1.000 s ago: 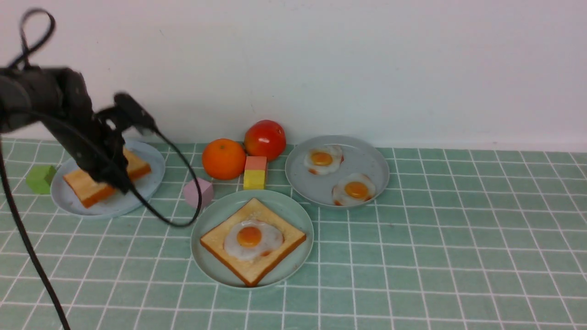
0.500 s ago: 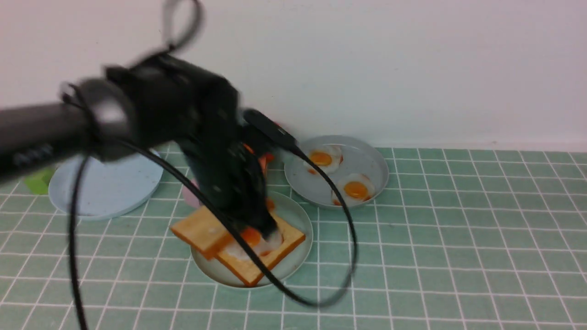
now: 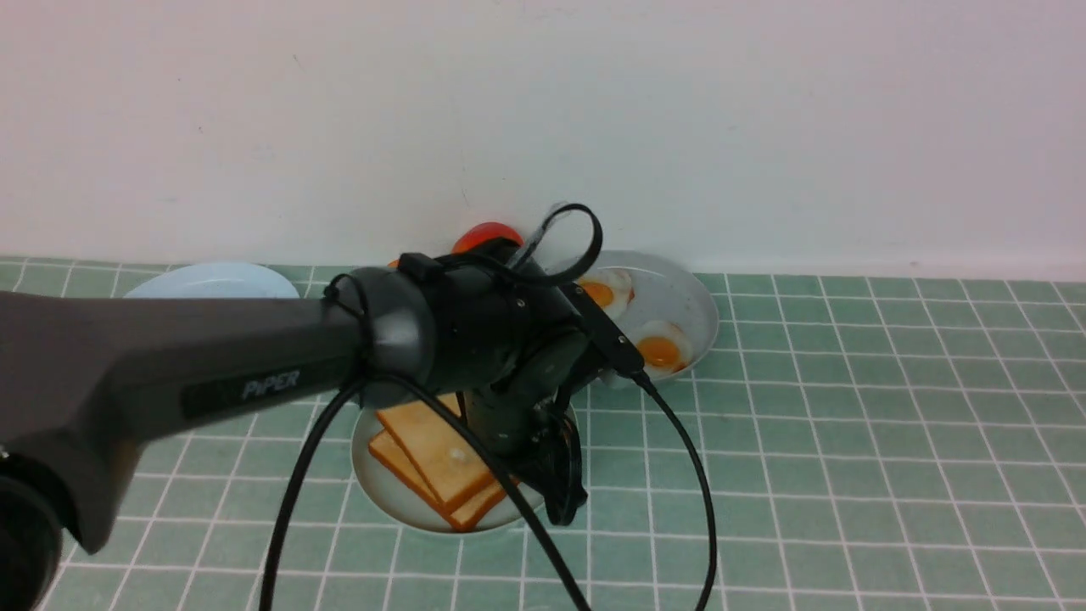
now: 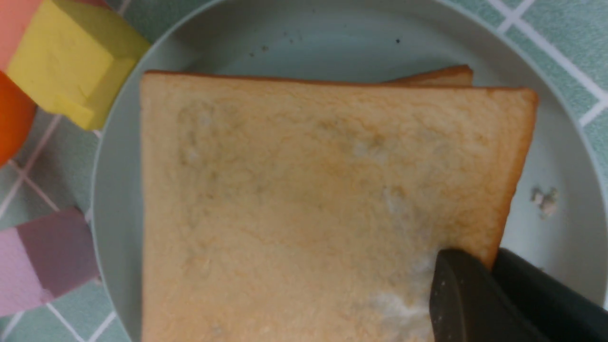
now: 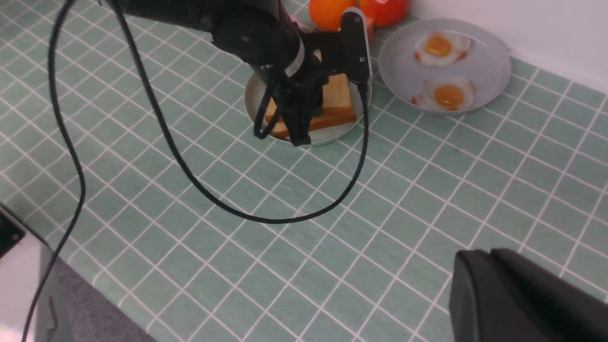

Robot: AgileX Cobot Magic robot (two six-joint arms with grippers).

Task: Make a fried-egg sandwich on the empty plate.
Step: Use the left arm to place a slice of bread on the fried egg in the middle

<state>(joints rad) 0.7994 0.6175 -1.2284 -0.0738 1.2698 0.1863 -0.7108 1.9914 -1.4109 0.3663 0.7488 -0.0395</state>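
Note:
On the pale mint-green plate (image 3: 373, 488) two toast slices lie stacked, the upper slice (image 4: 308, 199) covering nearly all of the lower one (image 4: 441, 76). The fried egg is hidden under the upper slice. My left gripper (image 4: 491, 259) is shut on a corner of the upper toast slice (image 3: 433, 445), and its arm reaches across the front view over the plate. The same stack (image 5: 338, 97) shows under the left arm in the right wrist view. My right gripper (image 5: 489, 256) hangs shut over bare tiles, far from the plate, with nothing in it.
A grey plate (image 3: 679, 297) behind and to the right holds two smaller eggs (image 3: 657, 350). The light-blue plate (image 3: 212, 280) sits at the back left. A tomato (image 3: 484, 236), an orange (image 4: 12, 118), a yellow block (image 4: 71, 61) and a pink block (image 4: 42, 256) crowd the mint plate's far side. Cables loop around it.
The left arm has carried the toast slice from the light-blue plate across to the mint-green plate and brought it down over the egg, which no longer shows.

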